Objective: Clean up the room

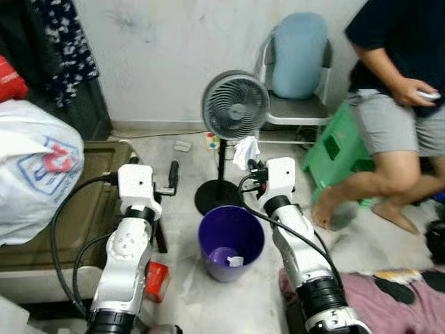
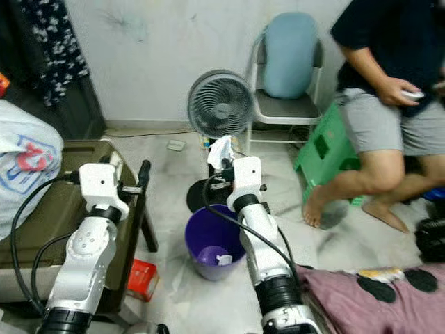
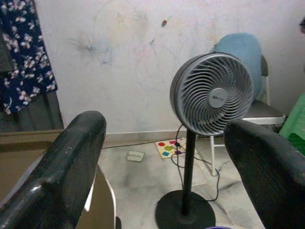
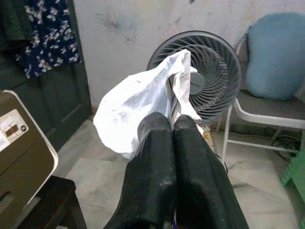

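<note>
Closest to you is the purple bin [image 1: 231, 242] on the floor between your two arms, already with a bit of trash in the bottom, and your right gripper [image 4: 172, 125] sits high above its rim with both fingers pinched tight on a crumpled white tissue [image 4: 138, 105]. That thing looks feather-light and floppy, nothing stiff about it, so I'd guess it drifts or clings to a finger when let go instead of dropping straight; you've got it by one bunched edge and most of it hangs loose out front, which seems fine for a drop into the bin. Your left gripper [image 3: 162, 157] is up at about the same height with its fingers spread wide and nothing in them, next to the brown cabinet [image 1: 83, 209] with the big white plastic bag [image 1: 31, 167] on top. There's a small red box [image 1: 157, 280] on the floor by your left arm. Just behind the bin is the standing fan [image 1: 235, 106], its base nearly touching the bin, so watch the pole. Farther back there's a folding chair [image 1: 295, 104] with a blue cushion [image 1: 299, 56], a green stool [image 1: 338, 149], and a person's bare legs [image 1: 375, 181] off to the right.
</note>
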You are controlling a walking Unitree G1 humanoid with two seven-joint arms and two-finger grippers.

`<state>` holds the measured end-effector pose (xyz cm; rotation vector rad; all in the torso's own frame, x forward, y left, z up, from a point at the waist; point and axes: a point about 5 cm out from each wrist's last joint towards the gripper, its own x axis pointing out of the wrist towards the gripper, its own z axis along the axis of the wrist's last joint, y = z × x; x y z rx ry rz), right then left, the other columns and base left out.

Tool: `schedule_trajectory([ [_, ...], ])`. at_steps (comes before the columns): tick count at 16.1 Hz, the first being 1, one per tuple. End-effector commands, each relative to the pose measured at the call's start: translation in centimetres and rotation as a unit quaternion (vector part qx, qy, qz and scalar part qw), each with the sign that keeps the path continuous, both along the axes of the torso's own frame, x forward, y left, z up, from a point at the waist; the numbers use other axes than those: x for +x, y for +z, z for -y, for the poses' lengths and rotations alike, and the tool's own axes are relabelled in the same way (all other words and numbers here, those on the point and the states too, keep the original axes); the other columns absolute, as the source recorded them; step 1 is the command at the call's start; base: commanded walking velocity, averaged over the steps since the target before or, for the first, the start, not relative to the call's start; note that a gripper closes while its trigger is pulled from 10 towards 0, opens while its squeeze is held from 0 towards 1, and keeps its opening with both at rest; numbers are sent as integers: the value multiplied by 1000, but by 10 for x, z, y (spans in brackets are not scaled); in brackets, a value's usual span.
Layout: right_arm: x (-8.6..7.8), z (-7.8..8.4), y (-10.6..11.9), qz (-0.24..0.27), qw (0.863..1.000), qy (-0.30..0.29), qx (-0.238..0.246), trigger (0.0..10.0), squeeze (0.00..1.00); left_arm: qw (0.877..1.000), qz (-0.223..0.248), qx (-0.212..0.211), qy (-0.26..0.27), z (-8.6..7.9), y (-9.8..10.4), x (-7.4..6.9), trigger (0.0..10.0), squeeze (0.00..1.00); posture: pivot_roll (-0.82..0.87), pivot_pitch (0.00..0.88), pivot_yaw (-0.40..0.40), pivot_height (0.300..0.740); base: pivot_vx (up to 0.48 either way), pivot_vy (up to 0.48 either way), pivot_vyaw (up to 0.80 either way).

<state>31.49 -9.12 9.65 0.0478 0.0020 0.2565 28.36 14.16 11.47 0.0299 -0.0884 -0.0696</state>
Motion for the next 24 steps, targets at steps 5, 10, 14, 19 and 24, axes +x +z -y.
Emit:
schedule_trajectory([
  [5,4,0,2,0,1000,0,-2,10000,0,1000,12,-6,-12,2,4,-2,10000,0,50,0,-25,740,466,0,0],
  [10,4,1,2,-2,1000,0,-3,10000,0,1000,3,-15,-5,2,2,-1,10000,0,48,0,-26,740,133,0,0],
  [14,4,1,1,-4,1000,0,-4,10000,0,1000,2,-16,-7,3,1,0,10000,0,48,0,-26,740,0,0,0],
  [19,4,1,-1,-10,1000,-1,-3,10000,0,1000,-1,-15,-9,3,1,0,10000,0,47,0,-22,740,0,0,-436],
  [24,4,1,-1,-10,1000,-2,-3,10000,0,1000,-2,-17,-16,5,1,0,10000,0,48,0,-24,740,0,0,-800],
])
